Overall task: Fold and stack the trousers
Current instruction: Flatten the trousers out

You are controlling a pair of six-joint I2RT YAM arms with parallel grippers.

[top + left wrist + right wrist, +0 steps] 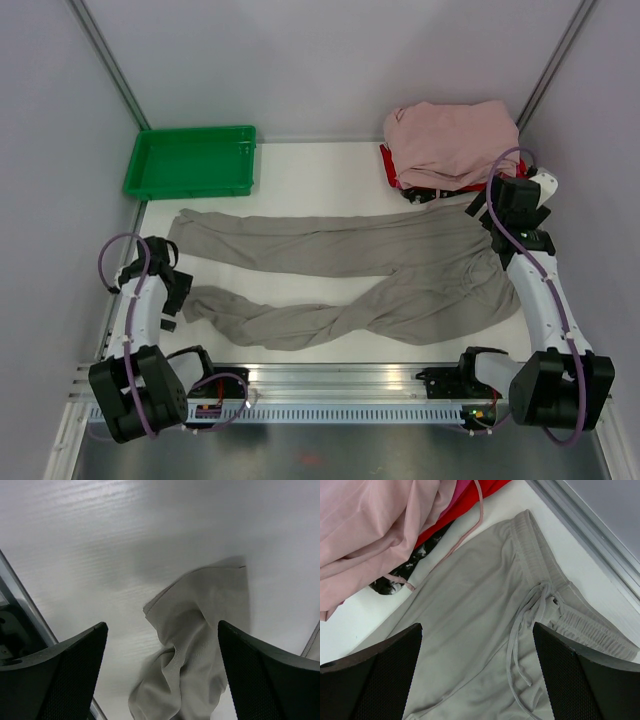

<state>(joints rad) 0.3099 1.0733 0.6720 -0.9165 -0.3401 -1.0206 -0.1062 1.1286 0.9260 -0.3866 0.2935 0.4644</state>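
Note:
The taupe trousers (350, 275) lie spread across the white table, waist at the right, two legs reaching left. My left gripper (175, 290) is open and empty just above the near leg's crumpled cuff (192, 630). My right gripper (505, 215) is open and empty above the waistband, where the elastic band and drawstring (535, 610) show between the fingers.
A green tray (190, 160) stands at the back left. A pile of pale pink garments (450, 140) on red cloth sits at the back right, close to my right gripper; it also shows in the right wrist view (375, 525). A metal rail (590, 535) borders the table's right edge.

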